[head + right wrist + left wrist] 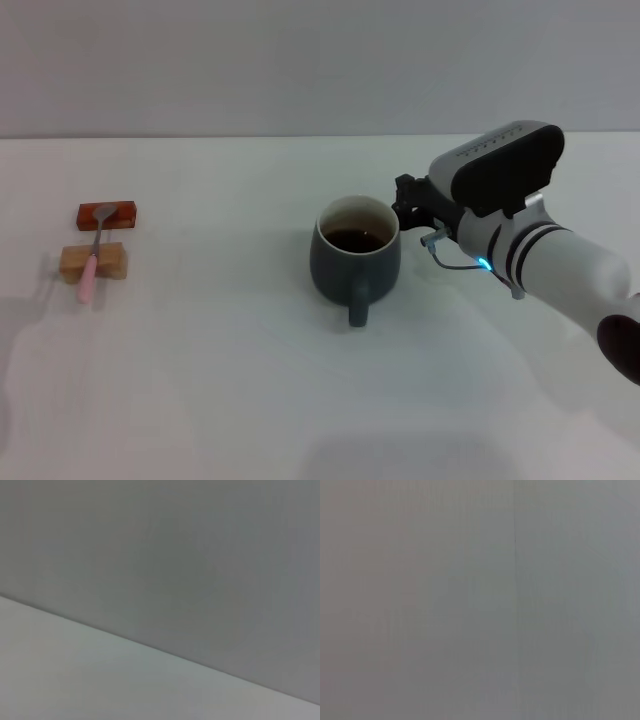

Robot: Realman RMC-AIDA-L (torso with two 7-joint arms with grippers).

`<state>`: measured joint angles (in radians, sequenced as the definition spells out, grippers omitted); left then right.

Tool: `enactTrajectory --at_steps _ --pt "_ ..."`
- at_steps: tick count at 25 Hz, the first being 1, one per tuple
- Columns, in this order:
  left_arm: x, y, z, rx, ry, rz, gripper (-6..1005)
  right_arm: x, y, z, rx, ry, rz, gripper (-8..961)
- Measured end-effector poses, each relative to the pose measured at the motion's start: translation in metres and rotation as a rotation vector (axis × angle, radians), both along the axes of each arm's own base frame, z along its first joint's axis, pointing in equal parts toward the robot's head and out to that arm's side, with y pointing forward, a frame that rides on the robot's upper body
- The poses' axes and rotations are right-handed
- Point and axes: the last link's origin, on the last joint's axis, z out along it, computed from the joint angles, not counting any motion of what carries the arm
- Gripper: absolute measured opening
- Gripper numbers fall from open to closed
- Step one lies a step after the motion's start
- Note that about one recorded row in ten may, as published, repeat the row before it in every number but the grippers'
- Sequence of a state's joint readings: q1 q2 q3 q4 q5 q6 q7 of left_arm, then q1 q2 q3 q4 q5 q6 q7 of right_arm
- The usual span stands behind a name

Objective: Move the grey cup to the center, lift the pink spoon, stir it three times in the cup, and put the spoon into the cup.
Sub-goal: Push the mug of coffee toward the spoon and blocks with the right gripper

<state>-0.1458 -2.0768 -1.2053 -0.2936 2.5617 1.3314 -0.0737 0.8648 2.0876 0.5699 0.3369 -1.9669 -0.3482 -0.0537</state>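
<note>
The grey cup (355,260) stands upright near the middle of the white table (200,380), its handle toward me and dark liquid inside. My right gripper (407,200) is just to the right of the cup's rim, close beside it, with its two black fingers closed and nothing between them. The pink spoon (92,255) lies far to the left, its metal bowl on a red-brown block (122,214) and its pink handle across a tan block (108,262). My left gripper is out of view. Both wrist views show only blank grey surfaces.
The right arm (560,265) reaches in from the right edge over the table. The table's far edge meets a plain wall (300,60). The two small blocks sit near the table's left side.
</note>
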Motion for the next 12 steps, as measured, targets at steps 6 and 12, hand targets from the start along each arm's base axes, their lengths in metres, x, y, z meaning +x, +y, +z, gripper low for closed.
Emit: enactTrajectory --at_steps 6,12 --pt "0.001 0.0 -0.001 -0.006 0.0 -0.005 817 -0.007 -0.003 -0.006 -0.023 0.005 0.015 -1" --pt "0.003 0.003 -0.002 -0.009 0.001 -0.011 817 -0.011 -0.006 -0.011 -0.047 0.002 0.027 -1"
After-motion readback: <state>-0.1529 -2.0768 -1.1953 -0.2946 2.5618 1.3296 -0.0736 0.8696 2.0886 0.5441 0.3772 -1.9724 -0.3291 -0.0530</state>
